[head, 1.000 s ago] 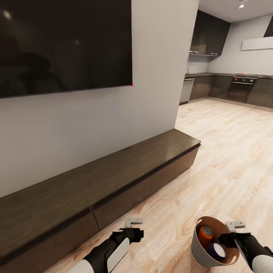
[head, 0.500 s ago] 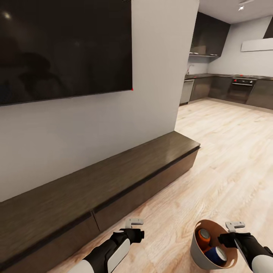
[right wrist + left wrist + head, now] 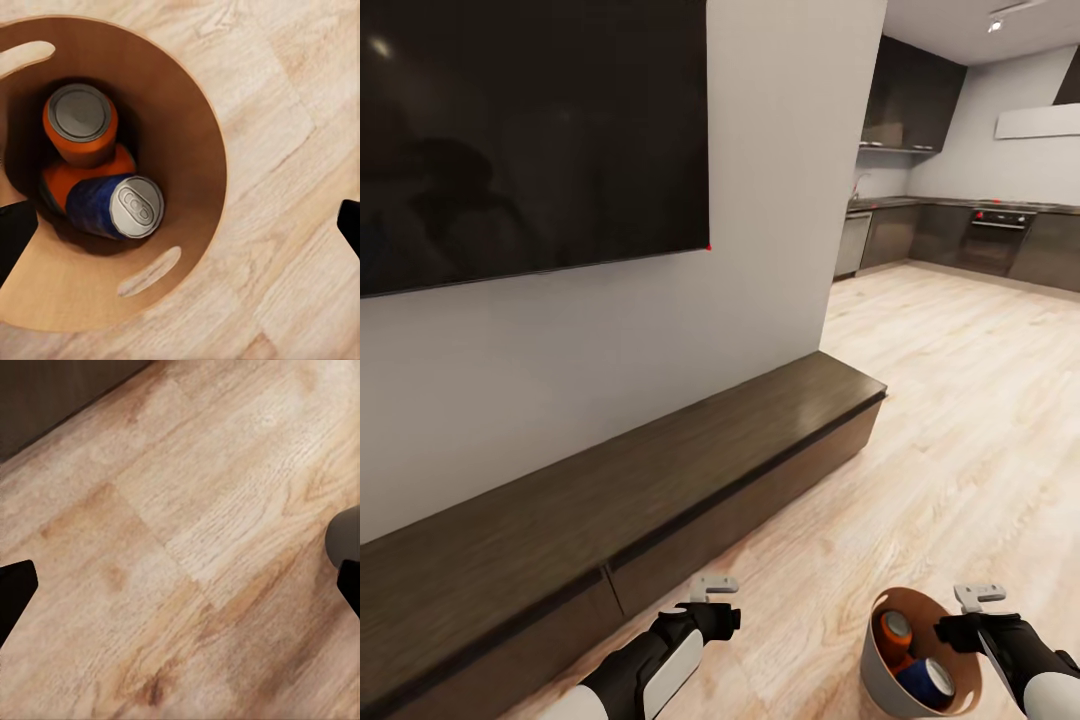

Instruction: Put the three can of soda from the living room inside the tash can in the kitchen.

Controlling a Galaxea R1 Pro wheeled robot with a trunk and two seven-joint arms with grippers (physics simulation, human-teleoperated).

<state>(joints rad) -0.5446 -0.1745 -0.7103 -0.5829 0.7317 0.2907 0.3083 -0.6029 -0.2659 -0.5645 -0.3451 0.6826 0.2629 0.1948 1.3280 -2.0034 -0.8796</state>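
Bin point(image 3: 880, 668) at near right, on or just over the wood floor point(image 3: 960, 420); contact with the floor unclear. It tilts, tan inside facing me. Three cans lie in it: orange can point(image 3: 79, 124) grey top up, second orange can point(image 3: 64, 178) under it, blue can point(image 3: 112, 206) on its side across them. In the head view I make out one orange and the blue can point(image 3: 928, 682) only.

My right gripper point(image 3: 960, 632) is at the bin's right rim. Fingertips show as dark corners at the edges of the right wrist view, wide apart; whether they grip the rim, cannot tell.

My left gripper point(image 3: 712, 612) hangs over bare floor, left of the bin and apart from it. Fingertips point(image 3: 15, 592) spread wide, nothing between them. A pale curved edge, likely the bin's wall point(image 3: 343, 536), shows beside one fingertip.

Cabinet point(image 3: 660, 470), long, low, dark wood, runs along the wall to my left. Black TV point(image 3: 530, 130) mounted above it.

Kitchen point(image 3: 960, 220) far right: dark cabinets, dishwasher point(image 3: 852, 240), oven point(image 3: 998, 232) with red knobs.
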